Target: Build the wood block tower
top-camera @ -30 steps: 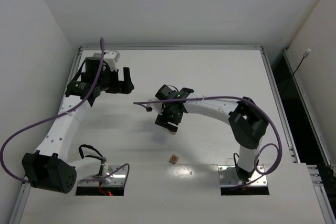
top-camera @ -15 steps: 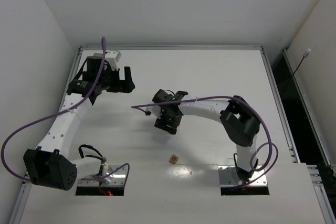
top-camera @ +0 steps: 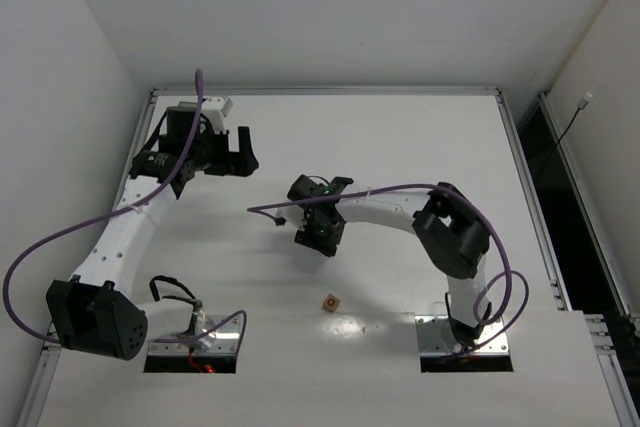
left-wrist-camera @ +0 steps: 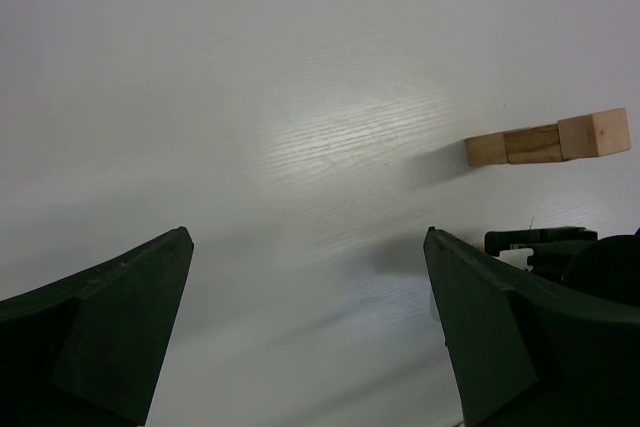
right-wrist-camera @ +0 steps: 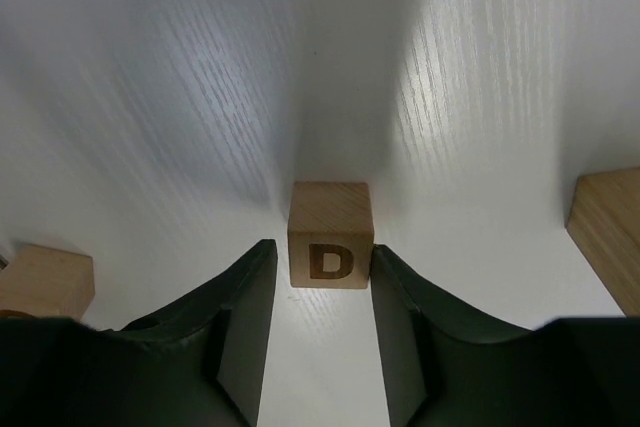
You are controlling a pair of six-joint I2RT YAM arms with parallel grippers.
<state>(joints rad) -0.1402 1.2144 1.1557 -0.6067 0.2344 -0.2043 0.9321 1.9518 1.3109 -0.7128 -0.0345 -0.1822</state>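
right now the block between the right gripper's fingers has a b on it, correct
No, the letter is a D, not a B. The right wrist view shows the block sitting between the fingers of the right gripper, as you said.

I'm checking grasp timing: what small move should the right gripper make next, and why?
Probably close the right gripper: the D block sits squarely between its fingers, with only a thin gap showing beside one of them, so it looks lined up for a grasp.
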